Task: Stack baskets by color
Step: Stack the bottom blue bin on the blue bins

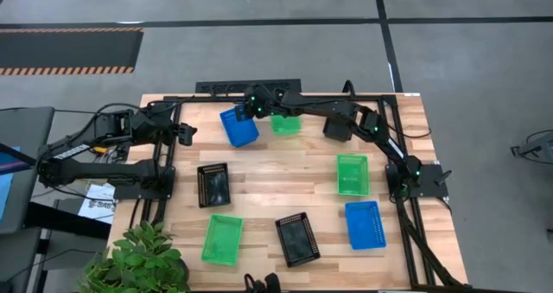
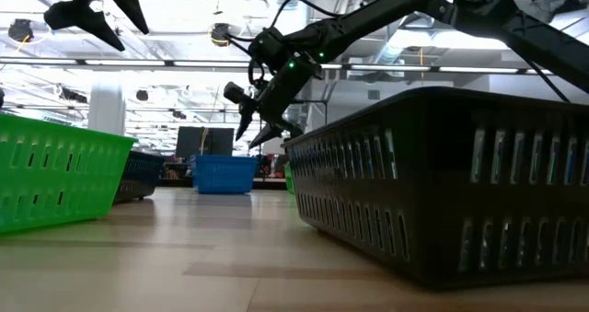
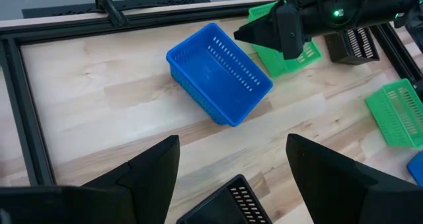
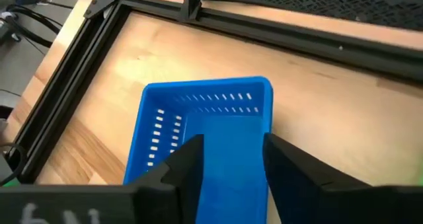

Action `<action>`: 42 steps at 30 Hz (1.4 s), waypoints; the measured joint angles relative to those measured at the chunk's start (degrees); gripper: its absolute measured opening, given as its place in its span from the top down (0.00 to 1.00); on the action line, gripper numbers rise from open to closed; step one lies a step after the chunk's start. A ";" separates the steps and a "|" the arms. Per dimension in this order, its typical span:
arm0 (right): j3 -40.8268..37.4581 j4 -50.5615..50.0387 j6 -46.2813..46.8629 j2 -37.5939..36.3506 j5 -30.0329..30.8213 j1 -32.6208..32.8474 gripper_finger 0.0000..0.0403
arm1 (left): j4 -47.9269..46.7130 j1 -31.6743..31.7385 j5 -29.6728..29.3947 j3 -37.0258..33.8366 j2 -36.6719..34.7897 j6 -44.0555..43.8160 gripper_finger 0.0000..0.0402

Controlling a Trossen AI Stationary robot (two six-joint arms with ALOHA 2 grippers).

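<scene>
- Desk (image 1: 276, 185): pale wooden plank top inside a black metal frame; it carries everything below.
- My right arm: reaches from the desk's right edge across the far edge. My right gripper (image 1: 253, 111) hangs just above the far end of the far blue basket; its fingers (image 4: 185, 161) stand apart over the basket's rim, gripping nothing.
- My left arm: waits at the desk's left edge near the far left corner. My left gripper (image 3: 231, 159) has its fingers spread wide and empty.
- Bright blue rectangular plastic mesh-sided baskets, two seen: one (image 1: 239, 126) lies tilted near the middle of the far edge; one (image 1: 365, 225) lies near the right edge, toward the near right corner.
- Bright green mesh-sided plastic baskets, three seen: one (image 1: 285, 124) at the far edge just beside the far blue basket, partly under my right arm; one (image 1: 352, 175) toward the right edge; one (image 1: 222, 239) near the near edge, left of middle.
- Black mesh-sided plastic baskets, three seen: one (image 1: 214, 185) left of centre; one (image 1: 297, 239) at the near edge's middle; one toward the far right corner.
</scene>
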 joint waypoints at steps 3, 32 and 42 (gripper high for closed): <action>-0.02 -0.14 -1.60 -1.29 0.00 -0.36 0.53 | 0.00 0.00 0.02 0.00 0.00 0.36 0.34; -4.29 -65.11 -1.65 -45.21 10.53 11.87 0.51 | 12.86 -0.02 6.48 0.00 0.37 5.81 0.34; -29.60 -65.84 32.40 -61.23 10.00 32.20 0.51 | 14.23 0.00 13.64 0.04 2.95 5.34 0.34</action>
